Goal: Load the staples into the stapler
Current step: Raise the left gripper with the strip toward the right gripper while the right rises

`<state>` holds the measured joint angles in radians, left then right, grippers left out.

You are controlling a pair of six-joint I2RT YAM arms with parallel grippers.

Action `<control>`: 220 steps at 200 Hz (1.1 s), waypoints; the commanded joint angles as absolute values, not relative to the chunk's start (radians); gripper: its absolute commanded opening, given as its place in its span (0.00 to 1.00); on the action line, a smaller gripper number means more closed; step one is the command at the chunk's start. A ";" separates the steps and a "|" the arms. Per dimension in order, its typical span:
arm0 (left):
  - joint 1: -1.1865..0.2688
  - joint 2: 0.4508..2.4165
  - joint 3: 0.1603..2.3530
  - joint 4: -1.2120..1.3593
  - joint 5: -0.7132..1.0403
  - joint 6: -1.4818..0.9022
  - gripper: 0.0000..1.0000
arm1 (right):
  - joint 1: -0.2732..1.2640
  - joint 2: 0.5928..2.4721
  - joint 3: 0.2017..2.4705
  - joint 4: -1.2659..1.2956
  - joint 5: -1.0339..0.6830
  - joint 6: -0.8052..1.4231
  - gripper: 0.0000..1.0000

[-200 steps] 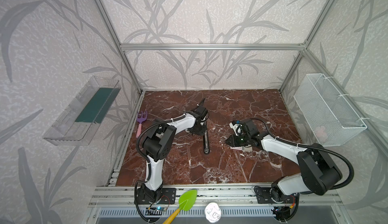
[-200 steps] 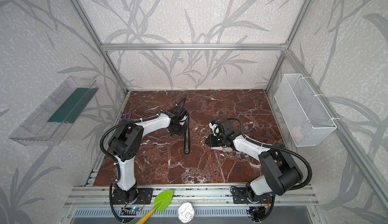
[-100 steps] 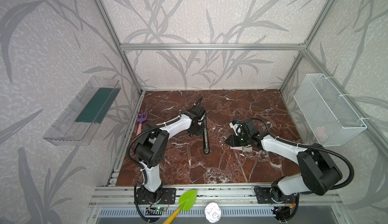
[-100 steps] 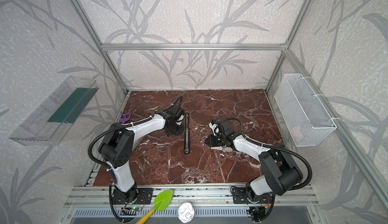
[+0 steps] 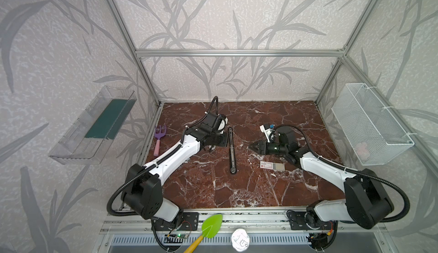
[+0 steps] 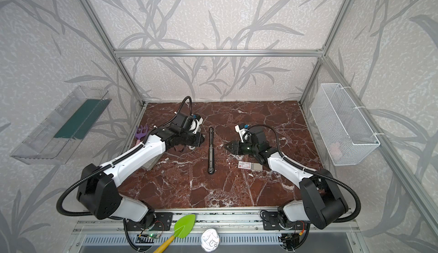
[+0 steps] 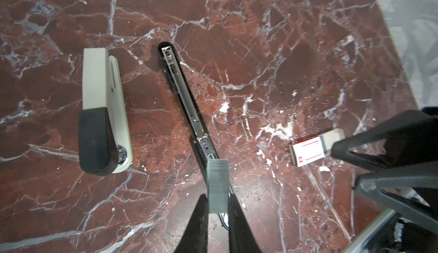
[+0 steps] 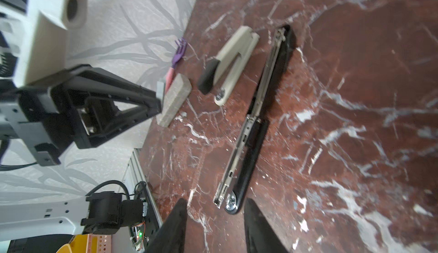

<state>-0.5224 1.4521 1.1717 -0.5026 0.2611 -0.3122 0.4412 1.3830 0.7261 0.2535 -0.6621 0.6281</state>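
Small white red-marked cardboard box [image 5: 269, 165] was left on marble tabletop [image 5: 213, 187]; right claw [image 8: 214, 203] was newly released, empty. Flat-opened black-and-silver stapler [image 5: 231, 150] was uncovered: left claw [image 7: 218, 195], clenched on grey-silver staple strip [image 7: 218, 176], had been shifted aside. Loading judged pending.

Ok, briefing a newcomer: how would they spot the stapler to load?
On the marble table, look near its middle. The stapler lies opened flat: long, thin, black with a silver rail, unlike the closed beige-and-black stapler nearby.
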 commanded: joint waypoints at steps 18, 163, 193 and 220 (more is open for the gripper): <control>-0.522 1.333 1.105 -0.338 0.413 -0.419 0.17 | 0.426 1.388 0.719 0.677 -0.787 0.830 0.47; -0.532 1.172 0.936 0.033 0.662 -0.638 0.18 | 0.472 1.578 0.765 1.330 -0.928 1.140 0.53; -0.537 1.170 0.933 0.055 0.682 -0.648 0.18 | 0.479 1.611 0.782 1.407 -0.941 1.190 0.51; -0.544 1.170 0.930 0.066 0.695 -0.653 0.18 | 0.488 1.618 0.794 1.407 -0.947 1.187 0.51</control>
